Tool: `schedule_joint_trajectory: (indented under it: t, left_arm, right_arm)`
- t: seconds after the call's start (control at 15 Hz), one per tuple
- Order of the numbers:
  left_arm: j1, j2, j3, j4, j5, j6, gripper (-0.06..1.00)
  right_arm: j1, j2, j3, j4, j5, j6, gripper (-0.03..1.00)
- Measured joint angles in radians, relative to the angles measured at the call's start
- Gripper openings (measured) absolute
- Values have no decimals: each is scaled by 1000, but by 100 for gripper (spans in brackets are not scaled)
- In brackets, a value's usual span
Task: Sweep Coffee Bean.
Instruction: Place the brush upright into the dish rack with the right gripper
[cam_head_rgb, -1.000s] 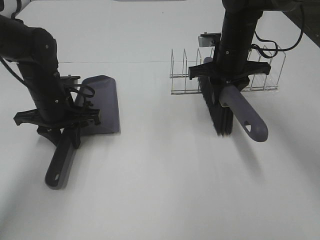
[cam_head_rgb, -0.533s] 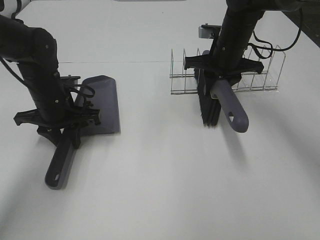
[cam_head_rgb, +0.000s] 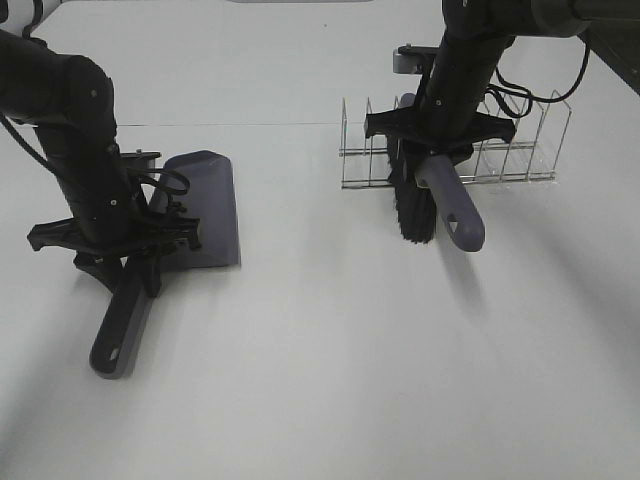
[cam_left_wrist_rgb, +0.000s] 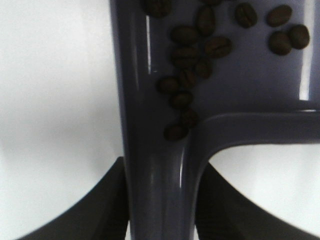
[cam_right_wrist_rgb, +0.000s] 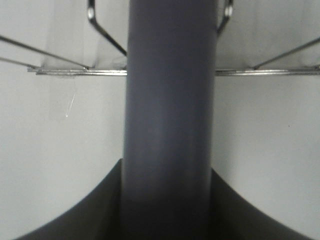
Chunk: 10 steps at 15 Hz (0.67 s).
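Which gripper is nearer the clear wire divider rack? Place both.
Right. The right gripper, shut on the grey-purple brush, hangs at the rack's front; the left gripper, holding the grey-purple dustpan, is far off to its left.

White table (cam_head_rgb: 330, 380), grey-purple dustpan (cam_head_rgb: 208, 200) resting, wire rack (cam_head_rgb: 520, 160) standing

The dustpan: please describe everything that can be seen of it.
The dustpan is grey-purple, smooth and plastic-looking, with a wide flat pan and a long handle with a hole at its end. It lies on the white table, on the left side. The left gripper is shut on its handle. Dark coffee beans lie inside the pan, gathered near the handle's root.
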<state>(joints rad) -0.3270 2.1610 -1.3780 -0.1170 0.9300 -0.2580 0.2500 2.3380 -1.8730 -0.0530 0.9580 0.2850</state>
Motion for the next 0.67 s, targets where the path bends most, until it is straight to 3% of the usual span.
schedule_joint_trajectory:
  t: [0.67]
  left_arm:
    - [0,0,0,0,0,0,34]
  right_arm:
    - [1,25,-72,-60,58,-6,34]
